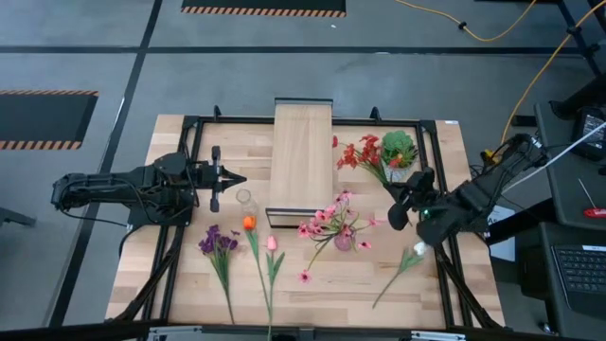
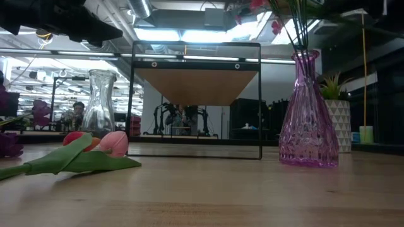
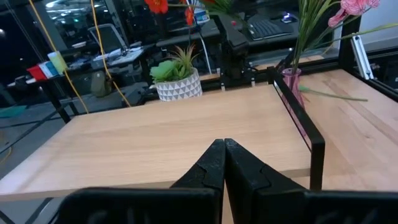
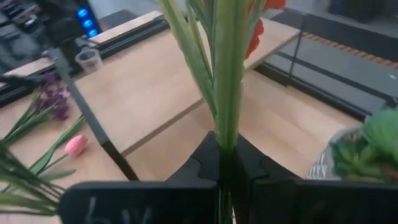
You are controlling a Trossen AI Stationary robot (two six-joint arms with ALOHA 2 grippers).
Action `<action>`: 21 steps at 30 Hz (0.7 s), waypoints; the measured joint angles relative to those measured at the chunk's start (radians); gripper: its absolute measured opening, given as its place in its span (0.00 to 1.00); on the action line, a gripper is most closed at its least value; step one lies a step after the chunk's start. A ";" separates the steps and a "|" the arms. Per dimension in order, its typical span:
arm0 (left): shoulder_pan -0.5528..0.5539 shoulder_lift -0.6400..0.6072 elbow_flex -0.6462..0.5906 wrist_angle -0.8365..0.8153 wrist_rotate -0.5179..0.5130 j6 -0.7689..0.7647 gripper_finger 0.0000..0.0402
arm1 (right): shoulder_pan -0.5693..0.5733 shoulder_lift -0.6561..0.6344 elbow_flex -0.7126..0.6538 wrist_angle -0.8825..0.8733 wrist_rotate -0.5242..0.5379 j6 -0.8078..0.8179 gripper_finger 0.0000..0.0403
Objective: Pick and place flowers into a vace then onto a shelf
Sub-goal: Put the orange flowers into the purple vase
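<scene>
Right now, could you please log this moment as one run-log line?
right gripper: shut on red flower stem | left gripper: shut, by shelf | pink vase: holds pink blossoms

Table [image 1: 189, 284]: light wood planks.
On it: shelf [image 1: 301, 161], clear vase [image 1: 245, 200], purple vase [image 2: 308, 120], potted plant [image 1: 400, 150], purple cluster [image 1: 218, 242], orange tulip [image 1: 249, 224], pink tulip [image 1: 272, 243], white bud [image 1: 413, 253].

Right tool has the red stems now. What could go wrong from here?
1. The right tool grips the red blooms beside the potted plant; lifting could snag it.
2. The purple vase has a narrow neck already holding pink blossoms; new stems may jam.
</scene>
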 joint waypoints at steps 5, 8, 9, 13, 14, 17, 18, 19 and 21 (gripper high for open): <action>0.000 0.000 0.000 -0.001 0.000 -0.002 0.01 | -0.061 -0.104 0.000 0.128 -0.095 -0.323 0.02; 0.000 0.000 0.000 0.002 0.000 -0.032 0.01 | -0.092 -0.136 0.000 0.205 -0.144 -0.486 0.02; 0.000 0.000 0.000 0.007 0.000 -0.039 0.01 | -0.101 -0.139 0.000 0.230 -0.158 -0.530 0.02; 0.000 0.000 0.000 0.021 0.000 -0.054 0.01 | -0.129 -0.147 -0.066 0.456 -0.199 -0.744 0.02; 0.000 0.000 0.000 0.021 0.000 -0.054 0.01 | -0.136 -0.149 -0.094 0.530 -0.215 -0.798 0.02; 0.000 0.000 0.000 0.021 0.000 -0.054 0.01 | -0.167 -0.158 -0.179 0.741 -0.283 -0.950 0.02; 0.000 0.000 0.000 0.021 0.000 -0.054 0.01 | -0.180 -0.161 -0.209 0.808 -0.298 -0.981 0.02; 0.000 0.000 0.000 0.021 0.000 -0.054 0.01 | -0.190 -0.164 -0.239 0.868 -0.302 -1.005 0.02; 0.000 0.000 0.000 0.021 0.000 -0.054 0.01 | -0.209 -0.172 -0.300 0.978 -0.304 -1.038 0.02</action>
